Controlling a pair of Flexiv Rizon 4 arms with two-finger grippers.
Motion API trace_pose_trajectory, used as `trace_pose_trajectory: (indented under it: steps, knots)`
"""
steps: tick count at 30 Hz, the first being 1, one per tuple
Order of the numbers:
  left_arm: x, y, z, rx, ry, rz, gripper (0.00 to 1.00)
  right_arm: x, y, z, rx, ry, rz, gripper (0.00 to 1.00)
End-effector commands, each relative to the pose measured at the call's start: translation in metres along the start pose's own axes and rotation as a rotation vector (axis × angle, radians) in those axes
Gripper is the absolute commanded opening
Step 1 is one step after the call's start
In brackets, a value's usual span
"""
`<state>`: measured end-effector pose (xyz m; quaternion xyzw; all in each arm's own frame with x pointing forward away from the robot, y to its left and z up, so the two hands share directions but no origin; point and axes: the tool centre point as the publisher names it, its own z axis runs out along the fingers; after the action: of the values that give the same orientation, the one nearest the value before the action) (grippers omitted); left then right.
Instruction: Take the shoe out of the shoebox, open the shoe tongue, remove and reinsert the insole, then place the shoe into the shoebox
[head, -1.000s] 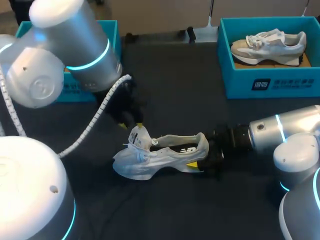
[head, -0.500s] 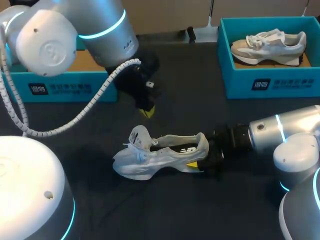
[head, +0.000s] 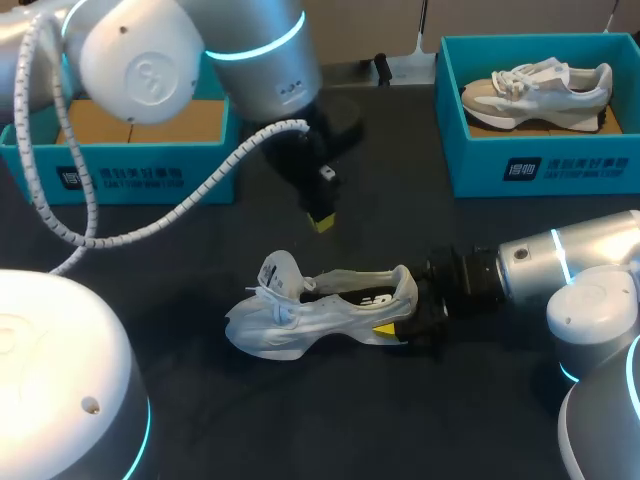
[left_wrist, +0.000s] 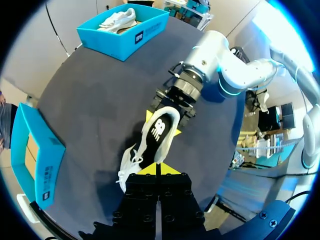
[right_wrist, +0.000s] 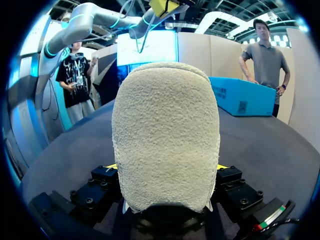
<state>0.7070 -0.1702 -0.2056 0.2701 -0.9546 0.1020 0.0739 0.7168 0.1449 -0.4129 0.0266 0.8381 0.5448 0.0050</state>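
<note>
The white shoe (head: 320, 312) lies on the dark table with its tongue (head: 278, 272) pulled up at the toe end. My right gripper (head: 400, 314) is shut on the shoe's heel, which stands between its fingers in the right wrist view (right_wrist: 165, 135), a yellow tip on either side. Held above the table just behind the shoe, my left gripper (head: 320, 221) is shut and holds nothing. In the left wrist view that gripper (left_wrist: 156, 170) hangs over the shoe (left_wrist: 156, 136), and the insole shows inside. An open blue shoebox (head: 120, 178) stands at the back left.
A second blue box (head: 540, 165) at the back right holds another pale shoe (head: 535, 85). My left arm's white cable (head: 180, 225) loops over the table's left half. My right arm (head: 560, 275) lies low along the right side.
My left gripper has let go of the tongue, shut, and risen away to the right and back. The shoe and the right arm have stayed put.
</note>
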Motion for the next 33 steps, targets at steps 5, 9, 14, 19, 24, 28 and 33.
trace_pose_trajectory:
  steps: [5,9,14,19,24,28,33]
  knots:
    - [0.012,-0.011,0.011,-0.051,-0.034,0.357,0.00,0.000,0.001,0.000,0.003,0.000,0.001,0.00]
    - [0.018,-0.013,0.021,-0.073,0.025,0.529,0.00,0.000,0.001,0.000,0.003,0.000,0.001,0.00]
    - [0.016,-0.012,0.027,-0.069,0.072,0.699,0.00,0.000,0.001,0.000,0.003,0.000,0.001,0.00]
    - [0.016,-0.012,0.027,-0.069,0.072,0.699,0.00,0.000,0.001,0.000,0.003,0.000,0.001,0.00]
    - [0.013,-0.017,0.038,-0.094,0.055,0.734,0.00,0.000,0.001,0.000,0.003,0.000,0.001,0.00]
    - [0.005,-0.018,0.054,-0.067,0.061,0.784,0.00,0.000,0.001,0.000,0.003,0.000,0.001,0.00]
    - [-0.003,-0.016,0.071,-0.036,0.072,0.789,0.00,0.000,0.001,0.000,0.003,0.000,0.001,0.00]
